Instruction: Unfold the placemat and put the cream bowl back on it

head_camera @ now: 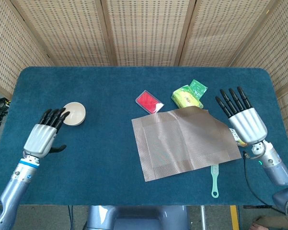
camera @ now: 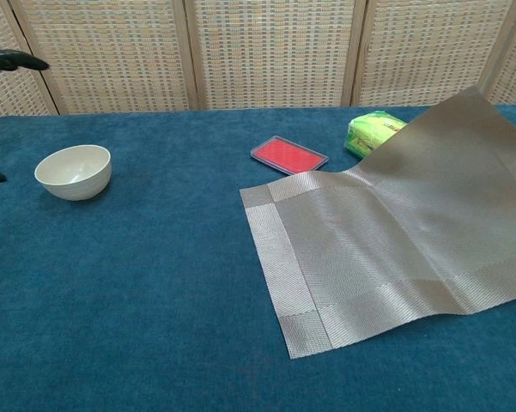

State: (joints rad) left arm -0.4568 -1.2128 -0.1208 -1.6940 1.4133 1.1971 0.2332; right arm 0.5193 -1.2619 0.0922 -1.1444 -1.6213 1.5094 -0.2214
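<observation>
While the placemat [head_camera: 184, 141] is lying opened out right of centre, its far corner is riding up against the green packet [head_camera: 186, 98].
Left hand [head_camera: 45, 134] is hovering spread and empty just beside the cream bowl [head_camera: 73, 113]; right hand [head_camera: 244, 120] is hanging wide open too. Probably best cupping the bowl's rim gently. No readable writing anywhere.

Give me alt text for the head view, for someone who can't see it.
A grey woven placemat lies spread on a blue table, its far right corner propped up. The left hand reaches, open, toward a cream bowl; the right hand hovers open beside the mat.
</observation>
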